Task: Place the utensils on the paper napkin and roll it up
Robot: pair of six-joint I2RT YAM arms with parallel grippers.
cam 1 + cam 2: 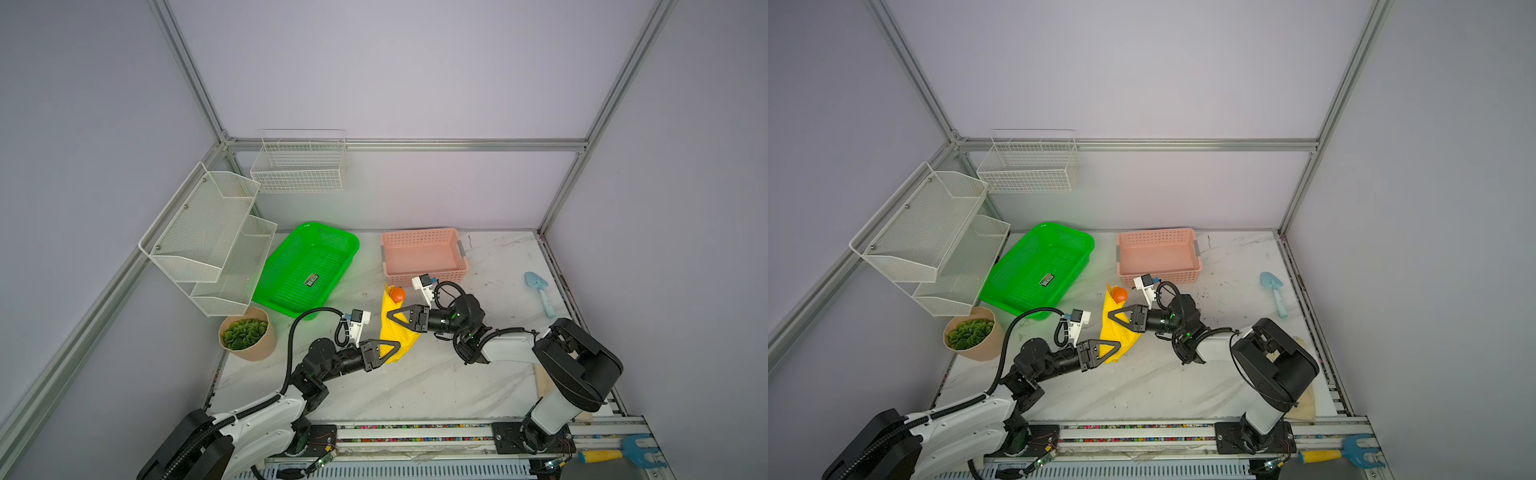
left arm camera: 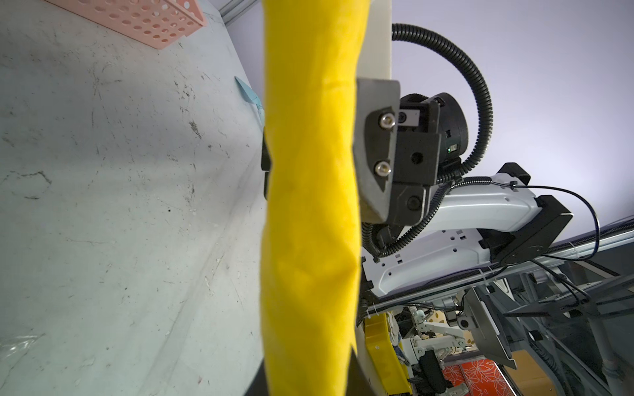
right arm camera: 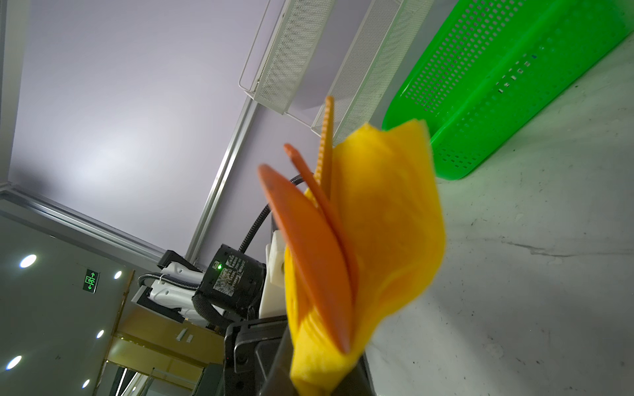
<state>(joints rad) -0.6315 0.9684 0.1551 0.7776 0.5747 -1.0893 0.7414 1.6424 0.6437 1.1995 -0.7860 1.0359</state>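
The rolled bright yellow paper napkin (image 1: pixel 395 337) is held just in front of the pink perforated plastic basket (image 1: pixel 424 275) — left tool (image 1: pixel 395 347) and right tool (image 1: pixel 390 316) both clamped on it — with a round-bowled orange plastic spoon (image 1: pixel 398 294) poking out at the basket end

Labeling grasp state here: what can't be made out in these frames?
- Utensils: handles wrapped inside the paper napkin in every view; only ends poke out.
- Left gripper: jaws covered by the napkin in the left wrist view; open or shut unclear.
- Napkin's free edge: motion-blurred in the right wrist view.
- Beige cloth: mostly under the right arm in both top views.
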